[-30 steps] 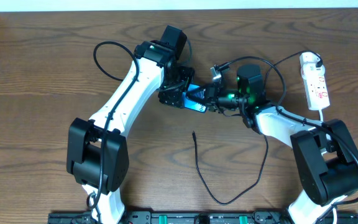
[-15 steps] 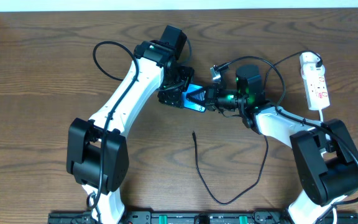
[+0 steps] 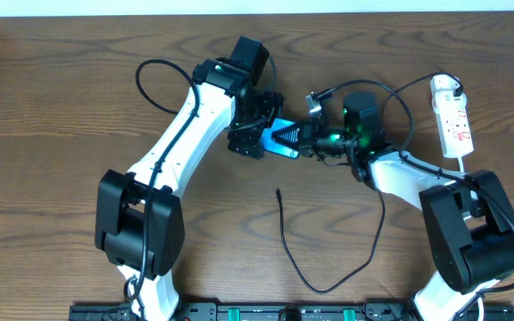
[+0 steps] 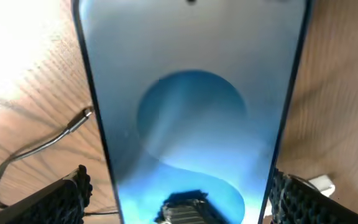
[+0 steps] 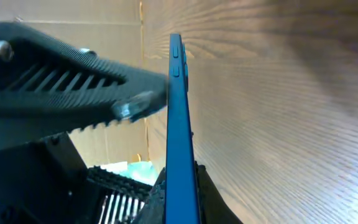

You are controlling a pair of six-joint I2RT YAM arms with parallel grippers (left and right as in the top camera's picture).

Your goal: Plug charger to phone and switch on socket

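The phone (image 3: 281, 139), cyan screen lit, is held above the table between both arms. My right gripper (image 3: 303, 138) is shut on one end of it. In the right wrist view the phone (image 5: 178, 124) stands edge-on, with a pad pressed on each face at my right gripper (image 5: 179, 193). My left gripper (image 3: 259, 135) straddles the other end. In the left wrist view the screen (image 4: 191, 93) fills the frame between my left gripper's (image 4: 179, 193) fingers, with a gap at the left finger (image 4: 55, 202). The charger cable (image 3: 286, 241) lies loose, its plug tip (image 3: 277, 190) free on the table. The socket (image 3: 454, 120) lies at the far right.
The charger's white adapter (image 3: 445, 86) sits at the far end of the power strip. The black cable loops toward the table's front edge (image 3: 324, 290) and back up past the right arm. The plug tip also shows in the left wrist view (image 4: 86, 114).
The right gripper and the phone have shifted slightly up and to the right, and a little more of the screen shows beside the left gripper. The cable has not moved.
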